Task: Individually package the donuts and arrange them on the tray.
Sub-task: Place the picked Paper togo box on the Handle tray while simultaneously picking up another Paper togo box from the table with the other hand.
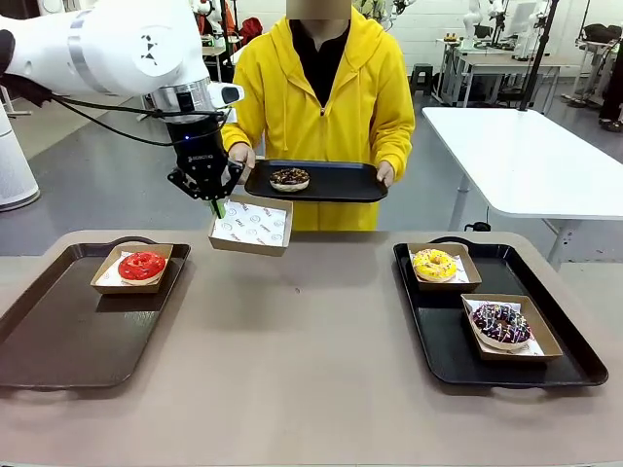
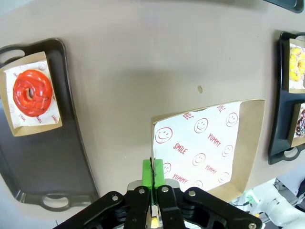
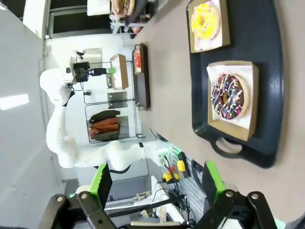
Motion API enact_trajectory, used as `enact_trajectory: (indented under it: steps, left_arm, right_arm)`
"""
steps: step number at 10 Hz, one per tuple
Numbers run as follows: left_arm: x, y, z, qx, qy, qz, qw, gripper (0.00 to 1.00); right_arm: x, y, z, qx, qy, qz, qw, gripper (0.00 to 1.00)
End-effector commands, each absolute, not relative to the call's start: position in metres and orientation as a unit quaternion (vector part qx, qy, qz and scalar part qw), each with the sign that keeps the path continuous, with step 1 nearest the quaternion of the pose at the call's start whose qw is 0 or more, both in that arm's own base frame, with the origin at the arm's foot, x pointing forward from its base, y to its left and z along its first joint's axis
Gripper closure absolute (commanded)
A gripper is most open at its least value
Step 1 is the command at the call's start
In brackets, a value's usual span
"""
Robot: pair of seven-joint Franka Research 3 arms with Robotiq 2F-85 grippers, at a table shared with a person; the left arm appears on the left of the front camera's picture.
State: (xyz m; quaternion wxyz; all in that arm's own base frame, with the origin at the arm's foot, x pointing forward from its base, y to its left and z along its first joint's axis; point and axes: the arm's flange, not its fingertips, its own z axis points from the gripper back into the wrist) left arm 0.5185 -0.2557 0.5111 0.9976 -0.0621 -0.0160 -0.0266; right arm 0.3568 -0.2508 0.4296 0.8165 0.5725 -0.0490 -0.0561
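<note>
Your left gripper (image 1: 216, 197) is clamped on the rim of an empty box (image 1: 251, 226), held above the table. The crumb donut (image 1: 289, 179) lies just right of it, on the person's tray (image 1: 341, 185). Your right gripper (image 3: 157, 183) stands open, farther off.

Table (image 1: 311, 350) middle open — trays (image 1: 78, 331) flank, seemingly apart.

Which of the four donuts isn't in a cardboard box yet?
The chocolate crumb donut, lying bare on the tray the person holds; the red, yellow and sprinkled ones each sit in a box.
</note>
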Motion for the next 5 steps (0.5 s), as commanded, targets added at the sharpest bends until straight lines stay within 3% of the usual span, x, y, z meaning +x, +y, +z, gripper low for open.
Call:
enact_trajectory:
  steps: [1, 4, 5]
  left_arm:
    - [0.537, -0.259, 0.514, -0.043, -0.005, -0.026, 0.999, 1.00]
    - [0.550, -0.256, 0.509, -0.045, -0.004, -0.030, 0.999, 1.00]
    - [0.539, -0.257, 0.507, -0.053, -0.008, -0.029, 0.998, 1.00]
  right_arm:
    - [0.361, -0.260, 0.418, 0.579, -0.054, -0.050, 0.812, 0.00]
    - [0.363, -0.258, 0.389, 0.570, -0.063, -0.055, 0.817, 0.00]
    - [0.374, -0.234, 0.387, 0.514, -0.073, -0.062, 0.853, 0.00]
